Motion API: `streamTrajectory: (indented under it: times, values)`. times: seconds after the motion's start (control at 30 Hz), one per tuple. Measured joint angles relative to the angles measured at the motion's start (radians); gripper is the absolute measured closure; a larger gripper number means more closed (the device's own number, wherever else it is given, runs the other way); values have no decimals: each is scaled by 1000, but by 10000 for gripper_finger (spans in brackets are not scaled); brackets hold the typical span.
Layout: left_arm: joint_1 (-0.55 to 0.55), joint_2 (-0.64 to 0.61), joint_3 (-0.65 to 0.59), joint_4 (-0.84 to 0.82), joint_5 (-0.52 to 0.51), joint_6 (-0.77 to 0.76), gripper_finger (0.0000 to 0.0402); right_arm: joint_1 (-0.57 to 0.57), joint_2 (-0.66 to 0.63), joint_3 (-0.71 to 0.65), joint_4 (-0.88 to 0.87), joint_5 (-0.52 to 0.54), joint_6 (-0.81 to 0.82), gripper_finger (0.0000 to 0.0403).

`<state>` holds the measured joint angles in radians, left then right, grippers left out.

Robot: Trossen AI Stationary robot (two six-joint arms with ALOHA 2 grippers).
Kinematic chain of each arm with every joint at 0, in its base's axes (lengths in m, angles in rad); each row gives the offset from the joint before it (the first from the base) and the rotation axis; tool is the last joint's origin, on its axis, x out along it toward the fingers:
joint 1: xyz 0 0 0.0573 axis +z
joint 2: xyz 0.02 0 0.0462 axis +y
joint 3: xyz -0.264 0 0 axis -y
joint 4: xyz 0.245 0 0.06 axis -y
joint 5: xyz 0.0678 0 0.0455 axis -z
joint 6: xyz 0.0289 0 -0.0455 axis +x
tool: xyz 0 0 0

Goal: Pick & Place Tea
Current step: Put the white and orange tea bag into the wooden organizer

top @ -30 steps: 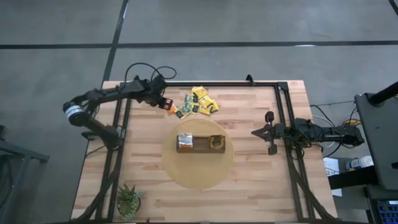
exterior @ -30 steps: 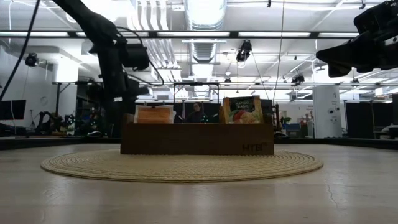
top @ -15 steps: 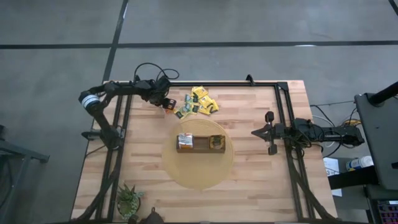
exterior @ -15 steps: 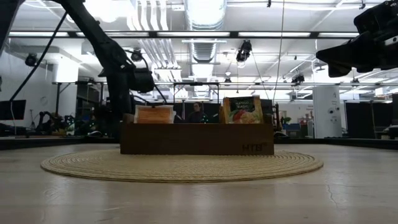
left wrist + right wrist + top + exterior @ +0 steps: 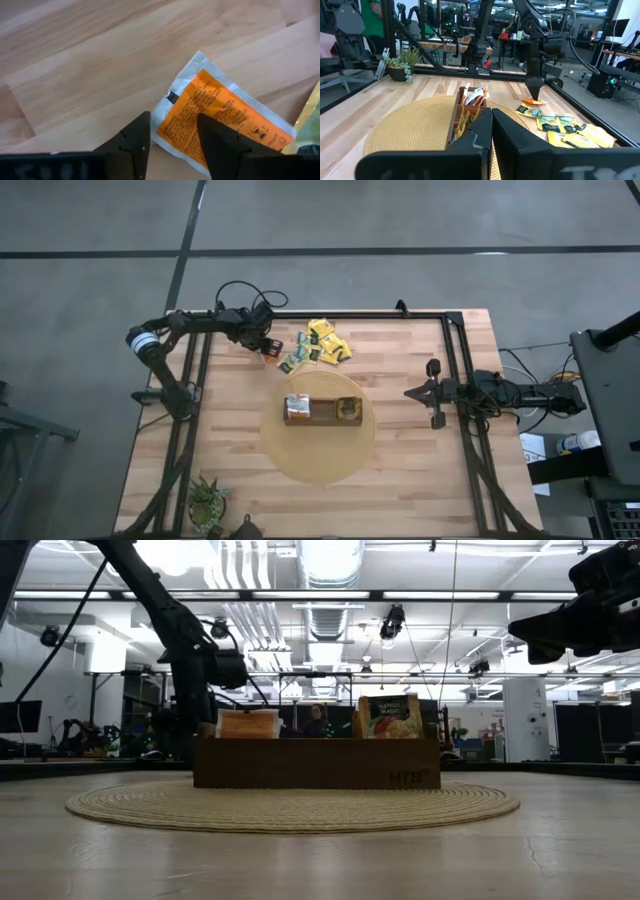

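A pile of yellow, green and orange tea sachets (image 5: 325, 345) lies flat on the table near its far edge. One orange sachet (image 5: 225, 120) lies flat at the pile's left end. My left gripper (image 5: 172, 137) is open and low over that sachet, pointing down. One finger stands beside its short white edge, the other over its orange face. The right wrist view shows the same gripper (image 5: 535, 95) above the orange sachet (image 5: 532, 101). My right gripper (image 5: 492, 117) is shut and waits level at the table's right side (image 5: 410, 392). My left gripper comes at the orange sachet's short edge (image 5: 162, 112) from above, pointing down, with that edge between its open fingers. One finger (image 5: 220, 142) covers part of the orange face. Whether either finger touches the sachet, I cannot tell.
The long brown box (image 5: 322, 410) stands on a round woven mat (image 5: 320, 462) at mid-table, with sachets upright in its end compartments (image 5: 248, 724). A small potted plant (image 5: 208, 502) sits at the near left corner. Black frame rails (image 5: 460, 380) run along the sides and far edge.
My left arm swung its elbow toward the far edge, and its gripper came down toward the orange sachet. That took place in the first half second, and the arm has kept still since.
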<state>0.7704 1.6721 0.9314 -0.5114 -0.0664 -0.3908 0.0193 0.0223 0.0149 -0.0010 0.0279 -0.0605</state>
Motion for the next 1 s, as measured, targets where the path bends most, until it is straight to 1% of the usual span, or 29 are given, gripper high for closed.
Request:
streamTrajectory:
  times: [0.1,0.23,0.27,0.4,0.53,0.63,0.73,0.87,1.0]
  values:
    - [-1,-1,0,-7,3,11,294,0,0,0,0,0,0,394]
    - [-6,-1,-1,-7,6,24,380,0,0,0,0,0,0,394]
    - [-7,-1,-1,-7,6,25,389,0,0,0,0,0,0,394]
    - [-21,-5,0,-10,2,43,398,0,0,0,0,0,0,394]
    - [-77,-32,12,-16,-35,53,400,0,0,0,0,0,0,394]
    - [-153,-77,29,-14,-122,58,401,0,0,0,0,0,0,394]
    - [-252,-127,52,-15,-251,61,401,0,0,0,0,0,0,394]
    - [-410,-198,76,-12,-404,64,401,0,0,0,0,0,0,394]
    - [-586,-249,85,-7,-585,75,401,0,0,0,0,0,0,394]
